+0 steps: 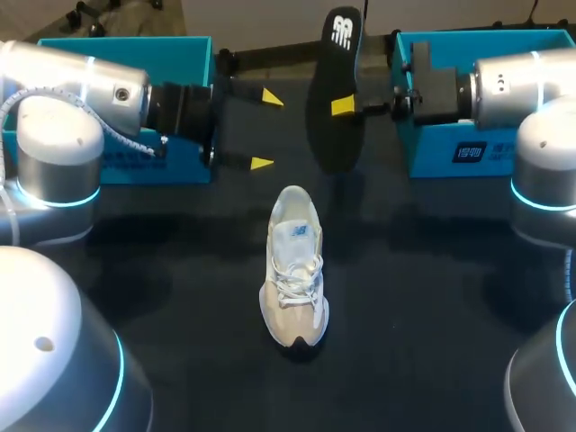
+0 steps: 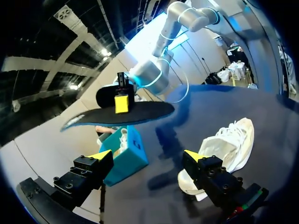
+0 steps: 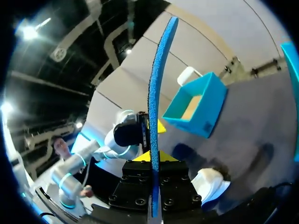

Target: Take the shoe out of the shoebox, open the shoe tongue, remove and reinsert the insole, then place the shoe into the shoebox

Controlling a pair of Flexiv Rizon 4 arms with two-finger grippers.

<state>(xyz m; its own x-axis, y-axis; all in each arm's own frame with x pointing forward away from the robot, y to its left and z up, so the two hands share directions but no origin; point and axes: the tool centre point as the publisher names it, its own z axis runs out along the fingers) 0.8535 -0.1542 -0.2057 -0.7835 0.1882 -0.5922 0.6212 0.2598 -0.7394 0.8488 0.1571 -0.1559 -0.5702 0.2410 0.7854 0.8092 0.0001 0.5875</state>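
- Insole (image 1: pixel 336 135): a thin, curved foam sheet, dark-faced and rounded at both ends, was held tilted in the air, dark face up, over the far middle of the table (image 1: pixel 180 288).
- Right gripper (image 1: pixel 346 107): its yellow-tipped fingers were closed narrowly on the insole, pinching its two faces.
- Shoe (image 1: pixel 293 270): a white and beige laced sneaker rested on its sole at the centre, toe toward the near side.
- Left gripper (image 1: pixel 265 130): its fingers were spread wide and held nothing, just left of the insole.
- Left teal box (image 1: pixel 126 54) and right teal box (image 1: pixel 468 135): open, straight-walled and rectangular, they stood at the far corners.

The shoe (image 1: pixel 293 270) lies centred on the table (image 1: pixel 414 306); behind it my right gripper (image 1: pixel 349 106) holds the insole (image 1: pixel 335 135), between my left gripper (image 1: pixel 265 130) and the right box (image 1: pixel 441 148).
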